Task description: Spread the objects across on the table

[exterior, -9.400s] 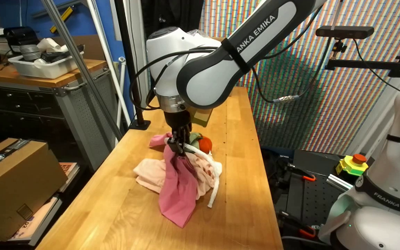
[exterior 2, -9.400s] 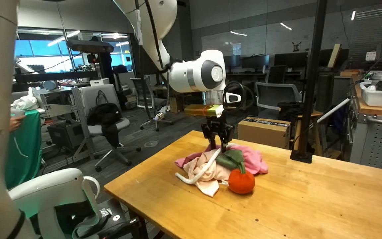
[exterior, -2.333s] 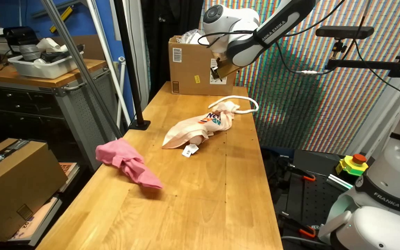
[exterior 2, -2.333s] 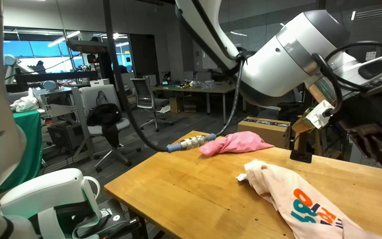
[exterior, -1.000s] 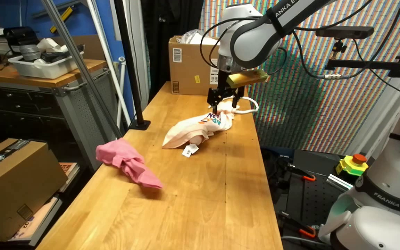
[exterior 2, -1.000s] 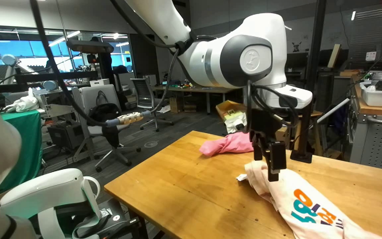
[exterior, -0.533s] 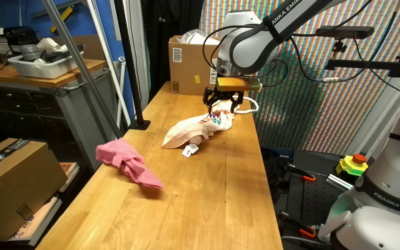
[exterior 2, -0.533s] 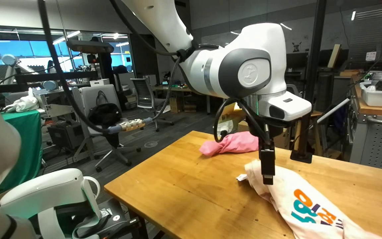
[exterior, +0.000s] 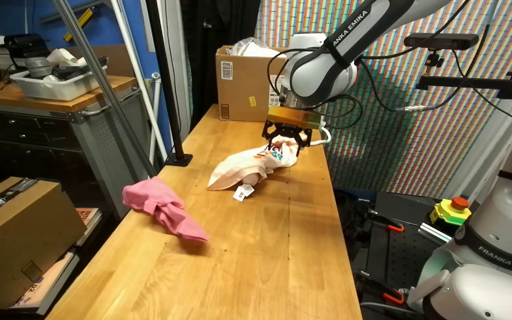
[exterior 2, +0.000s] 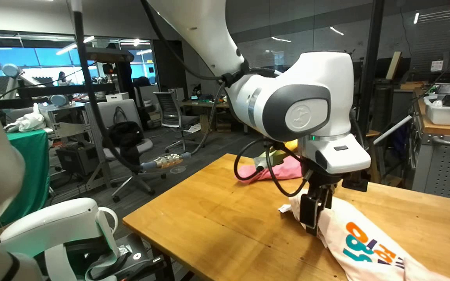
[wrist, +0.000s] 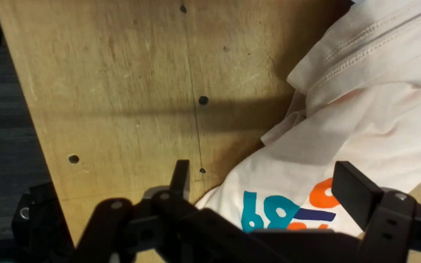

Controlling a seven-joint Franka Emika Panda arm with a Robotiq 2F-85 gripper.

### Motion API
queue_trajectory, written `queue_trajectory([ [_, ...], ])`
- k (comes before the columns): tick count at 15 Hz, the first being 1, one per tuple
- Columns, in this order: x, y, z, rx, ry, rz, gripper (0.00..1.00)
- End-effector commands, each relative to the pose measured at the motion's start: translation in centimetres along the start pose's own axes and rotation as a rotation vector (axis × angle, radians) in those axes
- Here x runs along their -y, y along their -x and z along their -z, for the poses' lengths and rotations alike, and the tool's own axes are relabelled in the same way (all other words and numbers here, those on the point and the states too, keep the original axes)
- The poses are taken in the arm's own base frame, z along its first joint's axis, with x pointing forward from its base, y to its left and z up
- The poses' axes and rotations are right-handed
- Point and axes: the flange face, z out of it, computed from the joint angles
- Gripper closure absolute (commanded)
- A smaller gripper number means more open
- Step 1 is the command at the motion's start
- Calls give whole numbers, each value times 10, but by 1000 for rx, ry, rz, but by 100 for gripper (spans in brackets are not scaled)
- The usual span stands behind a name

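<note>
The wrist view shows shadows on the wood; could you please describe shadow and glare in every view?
Wrist view: a shadow band runs from the pale cloth across the table, fading leftward; in an exterior view, shadow lies under the near tip of the pink cloth; in an exterior view, the window is partly washed out.

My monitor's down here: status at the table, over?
Gripper open over cream cloth, contact unclear. Pink cloth apart, at edge of table. Cardboard box on it, seemingly not blocking.
</note>
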Motion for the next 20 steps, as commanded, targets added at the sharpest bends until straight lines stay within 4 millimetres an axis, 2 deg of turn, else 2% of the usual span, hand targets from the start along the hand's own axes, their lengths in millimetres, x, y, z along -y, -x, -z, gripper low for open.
queue_trajectory([
  [1,7,-4,-9,30,-60,-108,0],
  [5,7,-6,-27,33,-66,-145,0],
  [13,15,-5,-65,-21,-34,-87,0],
  [16,20,-8,-71,-57,-22,-50,0],
  [20,29,-20,-67,-136,-18,-7,0],
])
